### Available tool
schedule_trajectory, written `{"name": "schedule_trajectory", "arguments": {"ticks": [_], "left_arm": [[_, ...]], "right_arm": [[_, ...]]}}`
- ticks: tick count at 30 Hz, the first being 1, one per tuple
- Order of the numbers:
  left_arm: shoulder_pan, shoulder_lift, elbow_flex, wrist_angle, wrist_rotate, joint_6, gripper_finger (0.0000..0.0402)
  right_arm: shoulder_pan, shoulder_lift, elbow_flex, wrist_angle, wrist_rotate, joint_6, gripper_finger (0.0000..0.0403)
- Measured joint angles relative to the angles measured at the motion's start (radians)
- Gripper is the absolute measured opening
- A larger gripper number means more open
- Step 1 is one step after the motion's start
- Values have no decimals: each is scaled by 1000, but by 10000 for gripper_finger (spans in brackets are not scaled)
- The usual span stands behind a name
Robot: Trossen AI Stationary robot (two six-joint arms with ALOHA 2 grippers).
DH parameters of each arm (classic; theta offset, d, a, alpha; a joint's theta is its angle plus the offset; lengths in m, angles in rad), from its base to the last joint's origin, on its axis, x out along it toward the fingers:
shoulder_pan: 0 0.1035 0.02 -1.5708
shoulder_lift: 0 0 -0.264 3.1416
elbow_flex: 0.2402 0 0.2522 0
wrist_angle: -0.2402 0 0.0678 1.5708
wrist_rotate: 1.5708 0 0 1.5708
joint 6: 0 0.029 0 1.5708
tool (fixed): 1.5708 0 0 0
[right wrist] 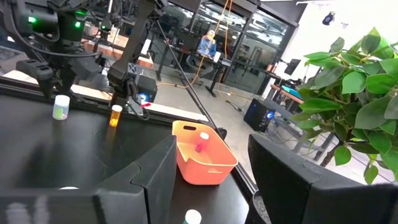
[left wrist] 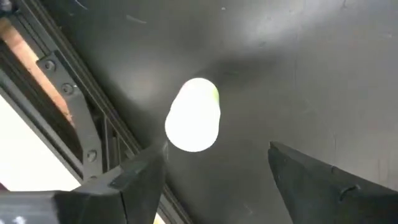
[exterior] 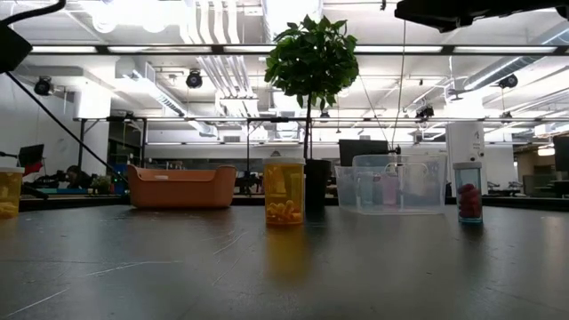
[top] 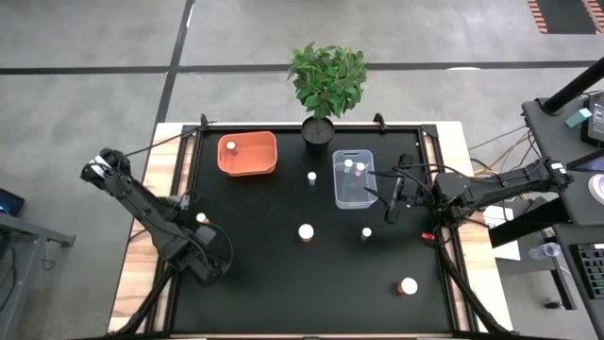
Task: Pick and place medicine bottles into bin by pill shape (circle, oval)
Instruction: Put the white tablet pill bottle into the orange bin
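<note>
A white-capped medicine bottle (left wrist: 193, 115) stands upright on the black table close to its left edge (top: 202, 218). My left gripper (left wrist: 216, 151) hangs above it, pointing down and open. The cap lies just beyond the gap between the fingertips and touches neither finger. My right gripper (right wrist: 211, 146) is open, holds nothing, and is level beside the clear bin (top: 354, 179), which holds two bottles. The orange bin (top: 247, 154) holds one bottle (top: 231, 146). More bottles stand on the table at the far middle (top: 311, 177), centre (top: 306, 231), centre right (top: 366, 232) and near right (top: 408, 285).
A potted green plant (top: 326, 80) stands at the table's far edge between the two bins. The table's metal frame and wooden border (left wrist: 68, 118) run right beside the bottle under my left gripper. Bare black table lies between the centre bottles and the near edge.
</note>
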Motion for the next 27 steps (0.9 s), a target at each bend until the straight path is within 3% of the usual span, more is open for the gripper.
{"name": "schedule_trajectory", "arguments": {"ticks": [12,27], "left_arm": [[-2,-2,-51,10,11,5,259],[-2,-2,-66,14,-12,3,215]], "right_arm": [[0,0,0,0,0,-1,192],[0,0,0,0,0,-2,192]]}}
